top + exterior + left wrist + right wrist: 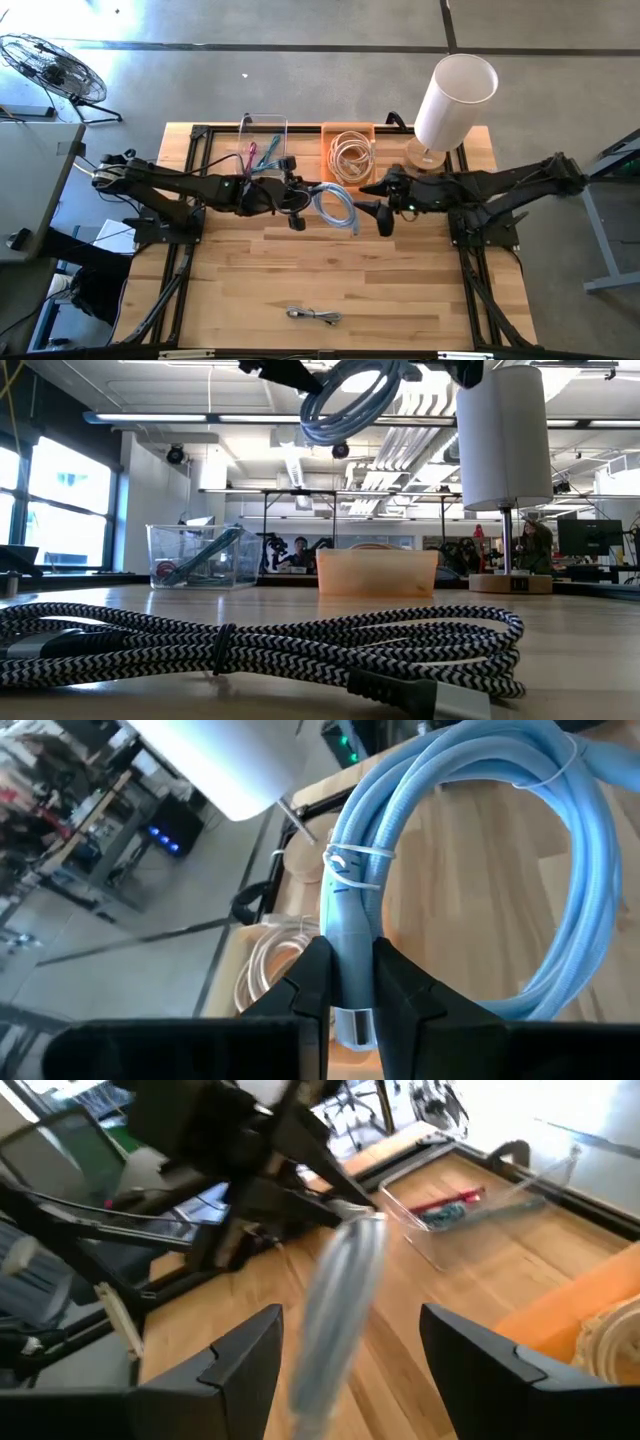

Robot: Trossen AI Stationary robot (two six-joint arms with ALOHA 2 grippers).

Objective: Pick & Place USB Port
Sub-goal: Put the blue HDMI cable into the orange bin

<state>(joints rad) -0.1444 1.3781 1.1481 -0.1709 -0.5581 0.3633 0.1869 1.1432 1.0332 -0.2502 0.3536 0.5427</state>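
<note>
A light-blue USB cable (pixel 335 206), coiled and bound with a white tie (pixel 352 866), hangs in the air over the table's middle; in the low view the coil (pixel 355 395) shows high above the tabletop. My left gripper (pixel 299 197) is shut on its plug end. My right gripper (pixel 374 202) stands open just right of the coil. In the right wrist view the blurred coil (pixel 335 1315) hangs before its spread fingers (pixel 240 1370), apart from them as far as shows. My left gripper pinches the cable's plug end (pixel 349 955) between its two fingers (pixel 312 988), just behind the silver connector tip (pixel 352 1026). The fingers come nearly level from the table's left and lie along the plug. The coil hangs beyond the fingertips, lifted clear of the table.
An orange bin (pixel 348 156) with a beige cable coil and a clear box (pixel 263 146) with coloured cables stand at the far edge. A white lamp (pixel 452 100) stands at the far right. A black-and-white braided cable (pixel 312 316) lies near the front edge.
</note>
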